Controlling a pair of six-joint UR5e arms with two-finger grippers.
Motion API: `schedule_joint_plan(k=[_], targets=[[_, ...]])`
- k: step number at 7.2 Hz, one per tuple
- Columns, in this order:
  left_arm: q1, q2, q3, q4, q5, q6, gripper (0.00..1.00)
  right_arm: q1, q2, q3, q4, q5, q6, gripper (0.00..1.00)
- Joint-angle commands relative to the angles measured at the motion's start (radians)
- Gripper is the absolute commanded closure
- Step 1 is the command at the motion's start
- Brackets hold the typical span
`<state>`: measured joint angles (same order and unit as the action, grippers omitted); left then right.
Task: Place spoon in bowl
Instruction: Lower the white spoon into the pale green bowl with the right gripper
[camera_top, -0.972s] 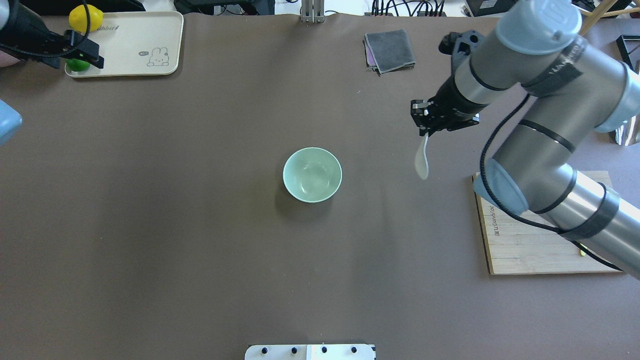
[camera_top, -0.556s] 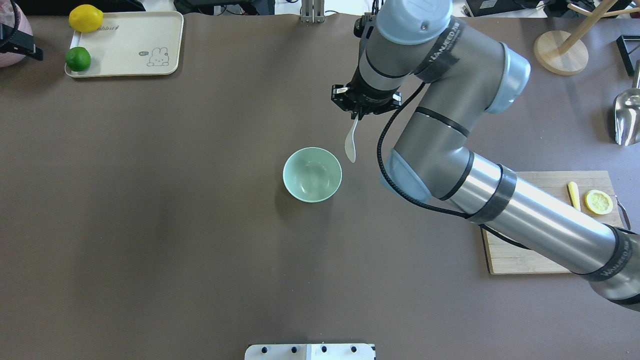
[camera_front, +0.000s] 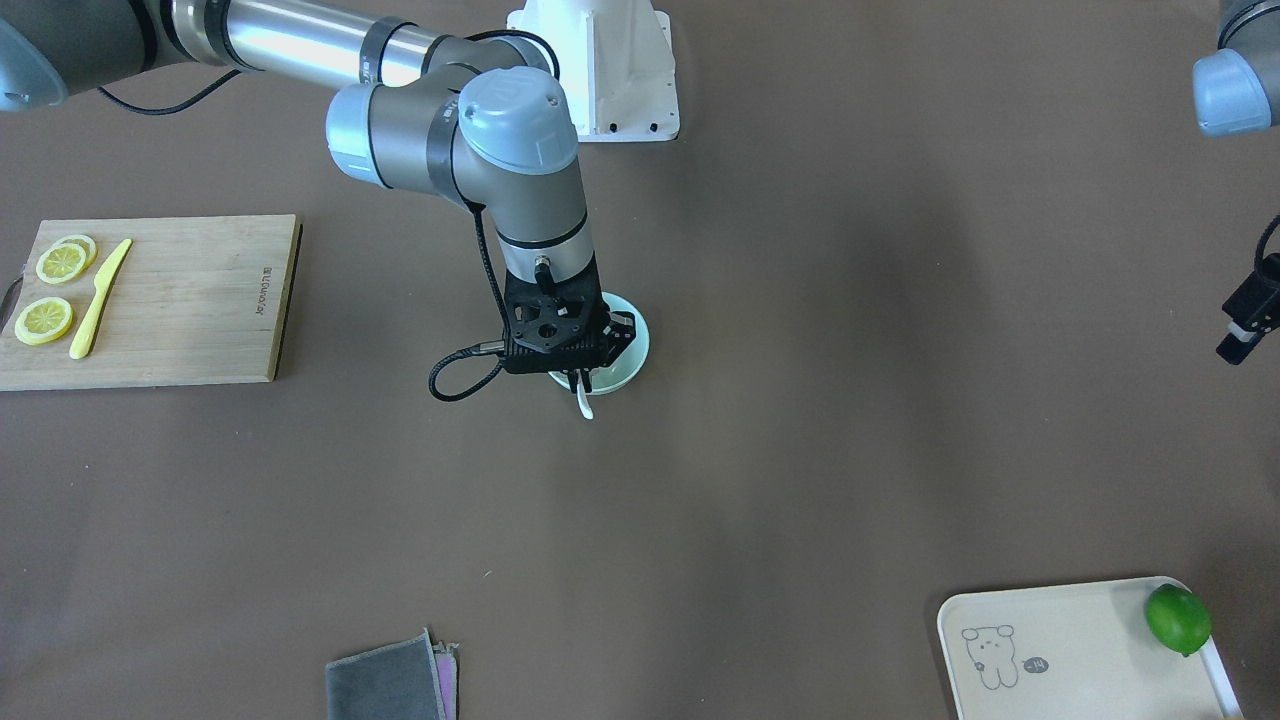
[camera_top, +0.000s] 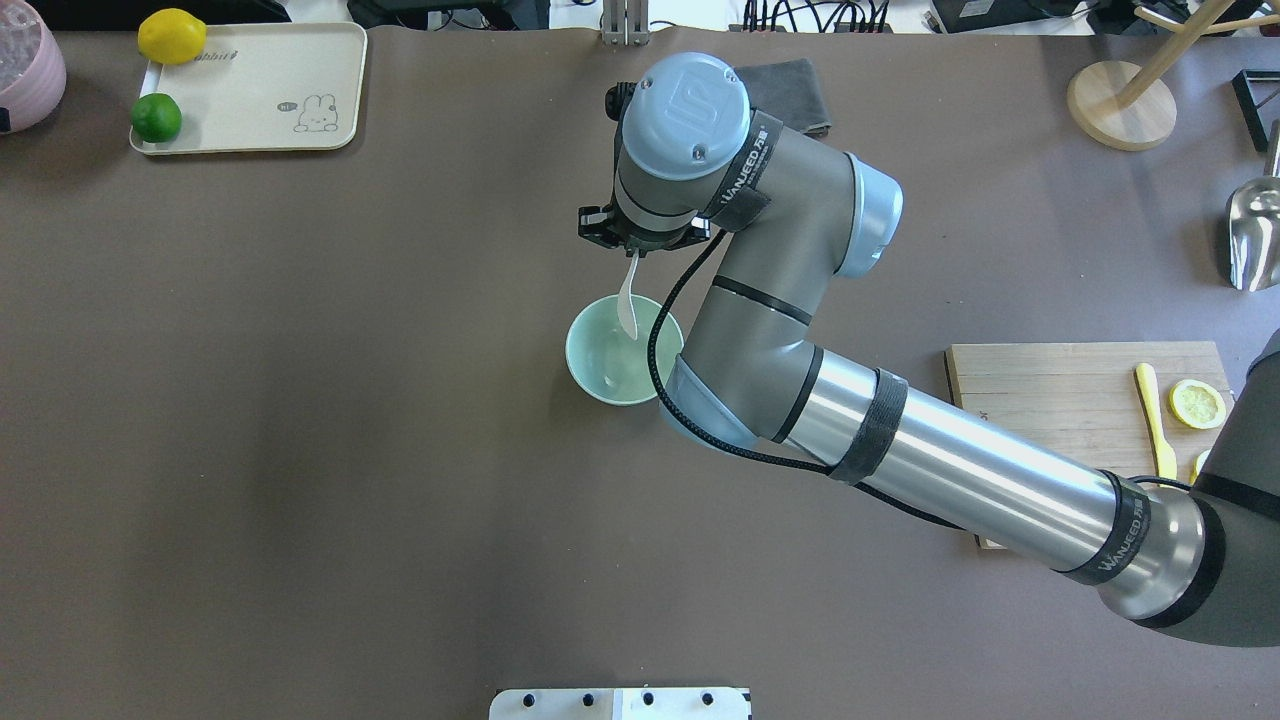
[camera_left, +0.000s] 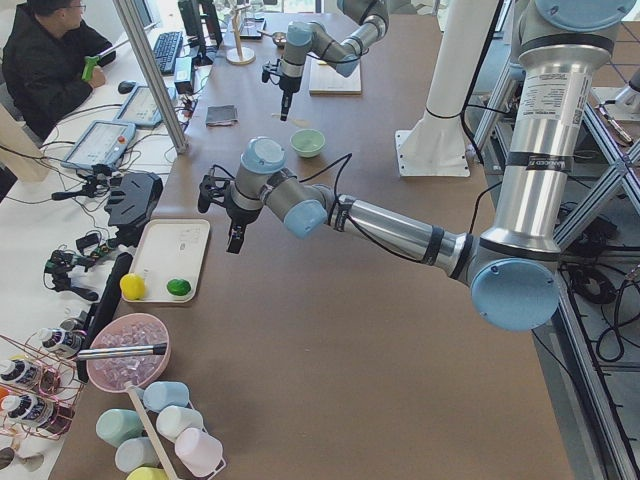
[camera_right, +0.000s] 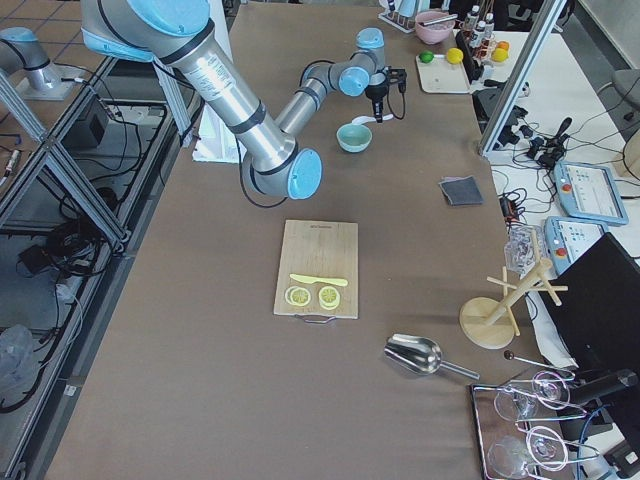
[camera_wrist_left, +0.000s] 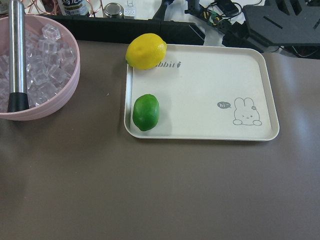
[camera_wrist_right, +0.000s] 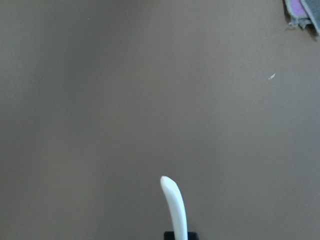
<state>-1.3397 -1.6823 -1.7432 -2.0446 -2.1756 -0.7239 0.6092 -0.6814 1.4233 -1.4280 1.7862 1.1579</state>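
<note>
Over the bowl (camera_top: 598, 362) now, not beside it: spoon (camera_top: 628, 306) in right tool (camera_top: 634, 254)

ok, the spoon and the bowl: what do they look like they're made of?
Spoon: white, opaque and glossy with a thick handle. It looks like glazed ceramic, though melamine can't be ruled out.
Bowl: pale mint, smooth, with a soft sheen on the inner wall and no grain or pattern. Probably glazed ceramic or melamine; the look doesn't settle it.
</note>
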Motion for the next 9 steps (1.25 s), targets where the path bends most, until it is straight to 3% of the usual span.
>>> schedule_joint_plan(k=[1,4,5,6,7,9], targets=[[-0.007,-0.002,0.019,0.000,0.000,0.001,0.02,-0.058,-0.003,-0.017,0.017,-0.054,0.003,1.00],[-0.007,-0.013,0.039,-0.002,-0.003,0.001,0.02,-0.089,-0.018,-0.017,0.017,-0.073,0.009,1.00],[-0.007,-0.011,0.037,-0.003,-0.006,0.001,0.02,-0.086,-0.017,-0.015,0.017,-0.073,0.009,0.32],[-0.007,-0.011,0.037,-0.005,-0.006,0.001,0.02,-0.071,-0.012,-0.006,0.018,-0.070,0.006,0.00],[-0.007,-0.008,0.037,-0.006,-0.006,0.001,0.02,-0.048,-0.009,0.011,0.015,-0.048,0.002,0.00],[-0.007,-0.011,0.033,-0.005,-0.009,0.003,0.02,0.080,-0.057,0.099,0.000,0.113,-0.036,0.00]])
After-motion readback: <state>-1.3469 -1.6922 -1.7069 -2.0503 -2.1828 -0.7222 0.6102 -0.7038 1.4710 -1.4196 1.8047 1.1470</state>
